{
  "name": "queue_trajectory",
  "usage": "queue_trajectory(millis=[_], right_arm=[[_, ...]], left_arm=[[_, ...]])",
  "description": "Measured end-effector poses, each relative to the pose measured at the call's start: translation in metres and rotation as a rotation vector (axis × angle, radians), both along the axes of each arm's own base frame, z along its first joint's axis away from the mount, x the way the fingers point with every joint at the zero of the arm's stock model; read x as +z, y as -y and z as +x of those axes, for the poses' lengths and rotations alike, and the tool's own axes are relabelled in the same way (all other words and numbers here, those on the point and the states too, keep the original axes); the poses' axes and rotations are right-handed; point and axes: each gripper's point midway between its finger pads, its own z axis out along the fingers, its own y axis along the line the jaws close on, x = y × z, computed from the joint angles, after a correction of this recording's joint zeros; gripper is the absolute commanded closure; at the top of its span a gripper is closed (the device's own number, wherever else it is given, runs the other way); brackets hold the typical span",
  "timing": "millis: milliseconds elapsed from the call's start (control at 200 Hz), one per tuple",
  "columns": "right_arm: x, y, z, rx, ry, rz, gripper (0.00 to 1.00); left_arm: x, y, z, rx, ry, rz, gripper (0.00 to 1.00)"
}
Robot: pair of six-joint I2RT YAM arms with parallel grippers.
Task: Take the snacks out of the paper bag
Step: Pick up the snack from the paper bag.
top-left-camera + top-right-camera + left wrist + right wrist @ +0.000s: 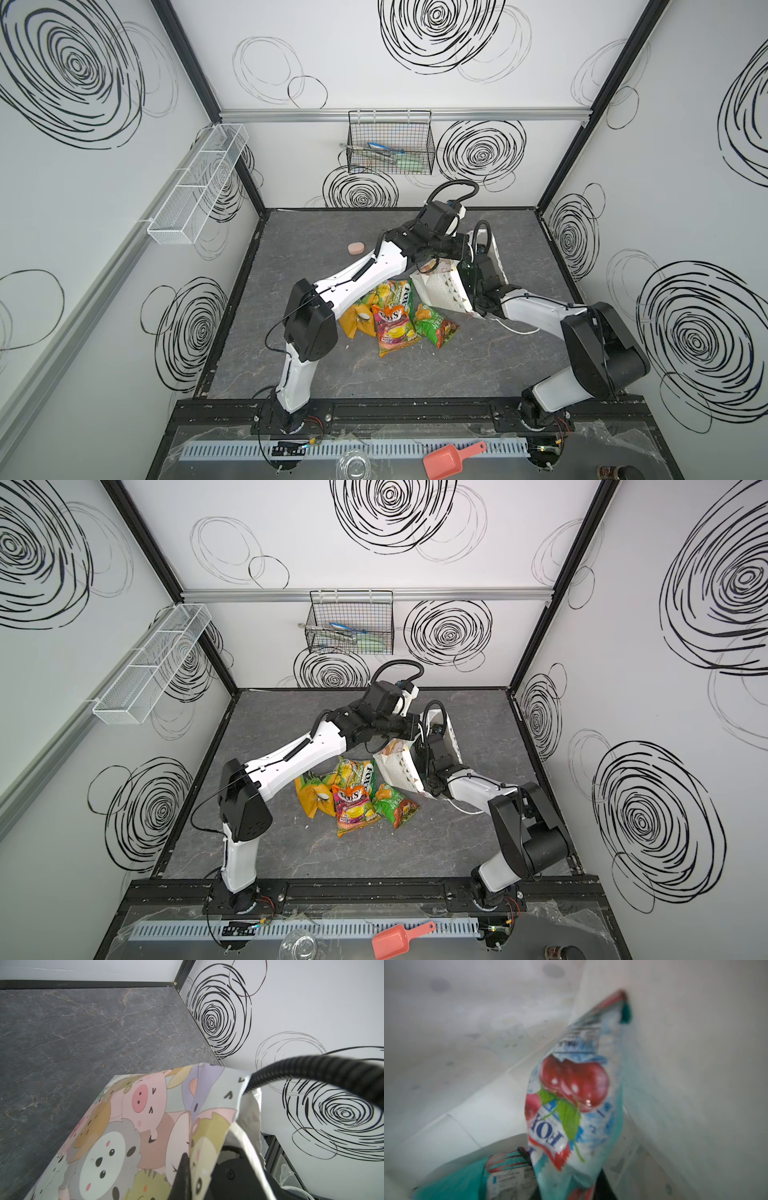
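Grey marbled tabletop [332, 374] in a white booth covered in scribbly swirls; four snacks [395, 309] are heaped near the middle, just beside the paper bag [440, 291]: orange packet [353, 322], green-yellow FOX'S packet [395, 293], red multicolour packet [392, 332], green packet [434, 330]; the bag's upright with the right arm [536, 311] stuck into its mouth; left gripper [197, 1178] is pinched tight on the bag's rim; inside it's blurry, a pale blue cherry packet [577, 1095] sits right up against the right gripper [600, 1188], teal packet [467, 1178] beside it; honestly can't tell if that claw is gripping anything; pink oval bar [356, 248] sits well apart.
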Motion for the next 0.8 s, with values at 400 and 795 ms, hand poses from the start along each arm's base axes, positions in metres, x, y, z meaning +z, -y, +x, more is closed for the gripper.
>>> queue_trajectory(millis=[400,795], right_arm=[[0.042,-0.011,-0.018,0.117,0.047,0.096,1.00],[0.084,-0.022,-0.037,0.190,0.101,0.207,1.00]], left_arm=[[0.002,0.001,0.001,-0.003,0.013,-0.002,1.00],[0.000,-0.004,0.007,0.015,0.033,0.017,1.00]])
